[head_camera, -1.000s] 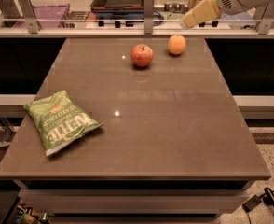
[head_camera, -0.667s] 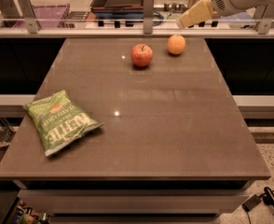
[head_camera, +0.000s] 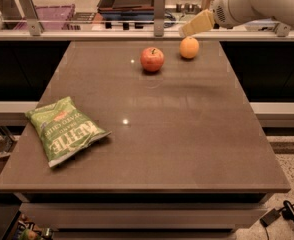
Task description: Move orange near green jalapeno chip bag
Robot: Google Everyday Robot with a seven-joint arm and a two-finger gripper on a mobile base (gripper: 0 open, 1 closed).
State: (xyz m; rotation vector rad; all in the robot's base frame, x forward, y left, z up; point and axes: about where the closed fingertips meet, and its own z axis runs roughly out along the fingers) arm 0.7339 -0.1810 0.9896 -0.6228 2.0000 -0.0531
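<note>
Nearest us, the green jalapeno chip bag [head_camera: 64, 130] lies flat at the front left of the bench [head_camera: 187, 144]. Far across, a red apple [head_camera: 152, 59] and, just to its right, the orange [head_camera: 189, 47] sit by the back edge. Our tool [head_camera: 197, 23] hangs just above the orange, likely lining up a grasp; we cannot tell whether it is spread or closed

The orange [head_camera: 189, 48] sits upper centre on the table [head_camera: 187, 144], beside an apple [head_camera: 152, 59]. The gripper [head_camera: 197, 23] hangs just above it. The chip bag [head_camera: 63, 130] lies lower left.
</note>
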